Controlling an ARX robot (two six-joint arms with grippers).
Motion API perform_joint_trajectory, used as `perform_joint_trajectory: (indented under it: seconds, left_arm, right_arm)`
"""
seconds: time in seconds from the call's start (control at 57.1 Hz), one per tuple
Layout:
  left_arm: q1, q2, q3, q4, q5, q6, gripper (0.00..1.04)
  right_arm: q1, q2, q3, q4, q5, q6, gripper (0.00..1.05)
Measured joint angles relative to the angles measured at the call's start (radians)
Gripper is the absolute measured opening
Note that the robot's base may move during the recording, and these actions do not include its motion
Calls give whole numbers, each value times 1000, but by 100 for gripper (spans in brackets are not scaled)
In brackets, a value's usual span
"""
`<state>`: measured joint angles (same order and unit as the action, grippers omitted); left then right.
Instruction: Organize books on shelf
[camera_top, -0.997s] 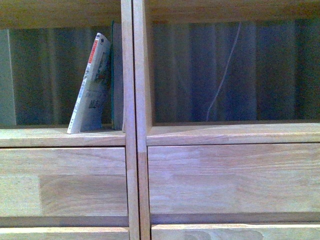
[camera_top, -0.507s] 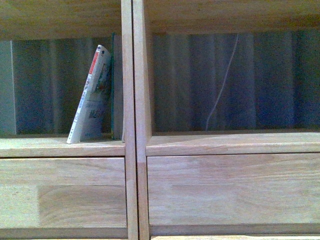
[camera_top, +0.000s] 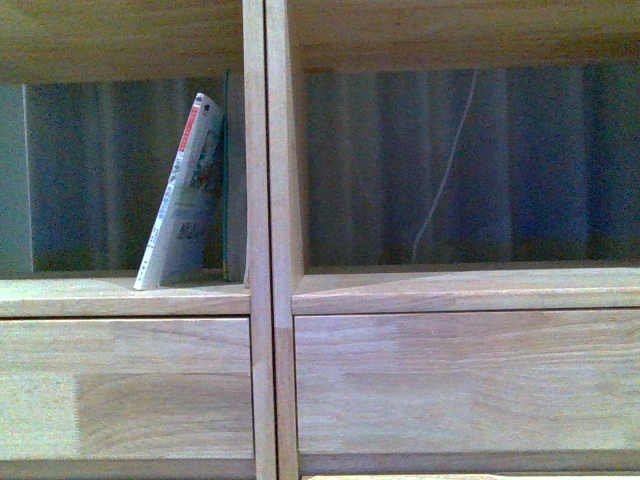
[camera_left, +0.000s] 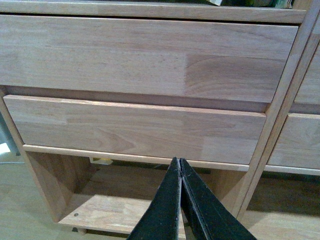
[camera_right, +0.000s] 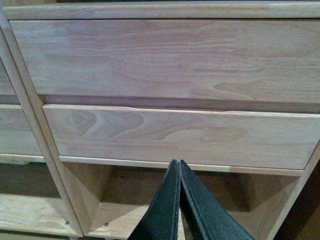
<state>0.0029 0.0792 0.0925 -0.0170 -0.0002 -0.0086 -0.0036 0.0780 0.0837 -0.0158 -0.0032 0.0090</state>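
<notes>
Front view: two books stand in the left cubby of the shelf (camera_top: 270, 300).
A paperback (camera_top: 187, 200) with a whitish cover and red spine strip leans rightward against a thin teal book (camera_top: 235, 180), which stands upright beside the central divider (camera_top: 268, 240). Both wrist views face drawer fronts; the left gripper (camera_left: 180, 162) and right gripper (camera_right: 178, 163) each show fingers pressed together, holding nothing.

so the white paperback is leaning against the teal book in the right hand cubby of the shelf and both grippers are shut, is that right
Not quite. The white paperback does lean against the teal book, but in the cubby left of the central divider of the shelf, as the front view shows. Both the left gripper and the right gripper are shut.
</notes>
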Motion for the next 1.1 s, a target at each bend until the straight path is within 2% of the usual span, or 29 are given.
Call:
perform_joint_trajectory:
  seconds: [0.438, 0.945, 0.997, 1.103]
  left_arm:
    - [0, -69, -80, 11, 2, 0, 3]
    - [0, -74, -80, 12, 0, 1, 3]
    - [0, -74, -80, 12, 0, 0, 5]
    - [0, -74, -80, 12, 0, 0, 25]
  right_arm:
    - [0, -67, -69, 12, 2, -3, 3]
    - [0, -72, -69, 12, 1, -3, 3]
    - [0, -72, -69, 12, 1, -5, 9]
    - [0, -72, -69, 12, 1, -5, 28]
